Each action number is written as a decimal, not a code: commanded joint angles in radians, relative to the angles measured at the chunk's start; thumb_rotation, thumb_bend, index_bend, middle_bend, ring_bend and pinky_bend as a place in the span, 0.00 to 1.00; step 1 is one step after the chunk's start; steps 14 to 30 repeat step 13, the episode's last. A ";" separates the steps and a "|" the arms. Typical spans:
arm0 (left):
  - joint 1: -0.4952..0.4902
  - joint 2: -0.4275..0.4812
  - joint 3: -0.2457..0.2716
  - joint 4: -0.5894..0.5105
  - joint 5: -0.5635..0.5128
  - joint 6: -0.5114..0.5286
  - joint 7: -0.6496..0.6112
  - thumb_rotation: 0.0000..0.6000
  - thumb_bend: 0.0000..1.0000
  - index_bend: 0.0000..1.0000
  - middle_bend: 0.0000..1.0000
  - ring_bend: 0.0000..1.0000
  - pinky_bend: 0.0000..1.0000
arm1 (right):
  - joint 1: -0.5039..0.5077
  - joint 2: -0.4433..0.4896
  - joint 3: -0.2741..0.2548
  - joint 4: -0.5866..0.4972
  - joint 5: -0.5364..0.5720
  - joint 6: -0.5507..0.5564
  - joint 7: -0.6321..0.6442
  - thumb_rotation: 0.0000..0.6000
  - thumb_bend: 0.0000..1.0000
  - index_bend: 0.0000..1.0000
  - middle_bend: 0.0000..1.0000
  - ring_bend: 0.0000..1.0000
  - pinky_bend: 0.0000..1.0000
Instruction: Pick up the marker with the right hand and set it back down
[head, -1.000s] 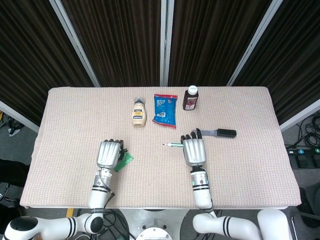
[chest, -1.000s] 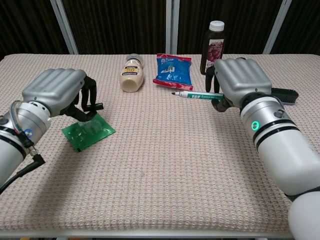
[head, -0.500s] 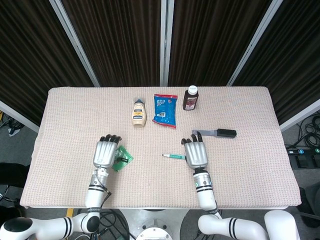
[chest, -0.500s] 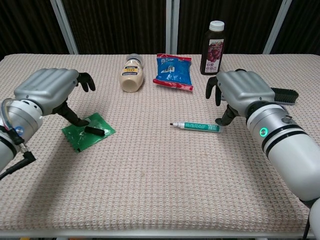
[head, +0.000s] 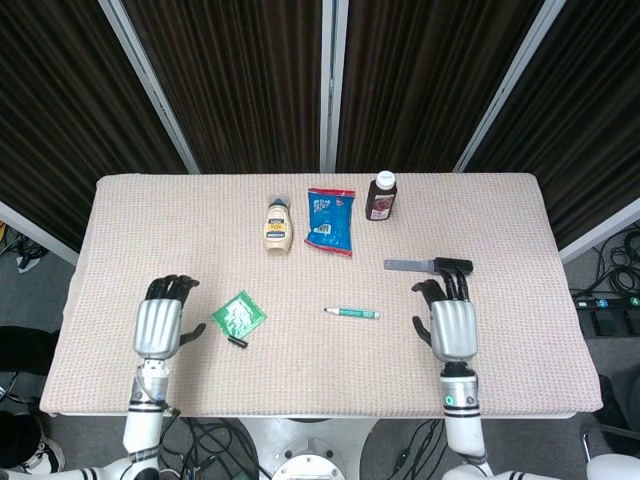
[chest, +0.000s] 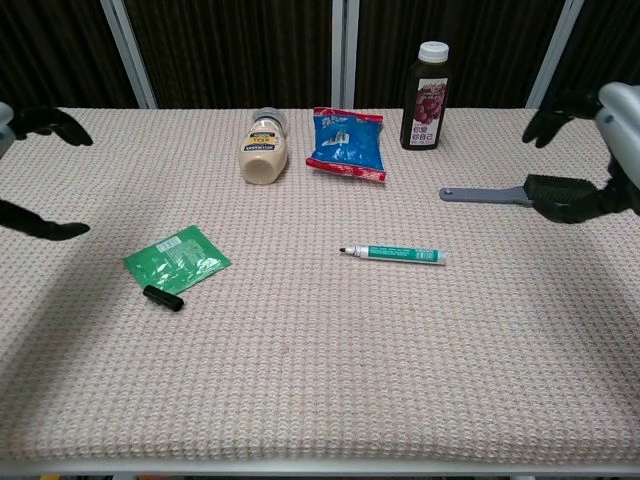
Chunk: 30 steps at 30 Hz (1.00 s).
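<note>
Lying flat on the woven beige table (head: 500, 200), the marker (head: 351, 313) rests near the table's centre, uncapped tip pointing toward the robot's left. Its barrel is white with a green band; the print on it is too small to read. No hand touches it.

The right hand (head: 452, 322) is well apart from the marker on the robot's right side, palm down, fingers spread and holding nothing. Its fingertips lie just beside the black bristle head of a brush with a flat grey handle (head: 428, 265); contact cannot be confirmed. In the chest view the dark fingers (chest: 560, 110) and part of the pale grey hand body show at the frame edge.

The left hand (head: 160, 322) sits at the opposite side, fingers apart and empty.

A green foil packet (head: 238, 315) lies between the left hand and the marker, with a small black cap (head: 238, 341) just beside its near corner; the packet's print is not legible.

Along the far edge, from the robot's left:
- a cream squeeze bottle (head: 278, 224) lying down, label unreadable;
- a blue snack bag (head: 331, 221) with white lettering too small to read;
- a dark juice bottle (head: 381, 196) standing upright with a white cap and a fruit-picture label, text unclear.
</note>
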 joint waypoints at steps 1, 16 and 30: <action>0.093 0.013 0.073 0.043 0.058 0.065 -0.110 1.00 0.06 0.28 0.24 0.18 0.19 | -0.086 0.016 -0.069 0.063 -0.032 0.037 0.109 1.00 0.07 0.34 0.31 0.08 0.03; 0.192 0.029 0.091 0.085 0.081 0.075 -0.196 1.00 0.06 0.28 0.24 0.18 0.18 | -0.239 -0.005 -0.098 0.256 -0.045 0.070 0.346 1.00 0.07 0.33 0.30 0.07 0.02; 0.192 0.029 0.091 0.085 0.081 0.075 -0.196 1.00 0.06 0.28 0.24 0.18 0.18 | -0.239 -0.005 -0.098 0.256 -0.045 0.070 0.346 1.00 0.07 0.33 0.30 0.07 0.02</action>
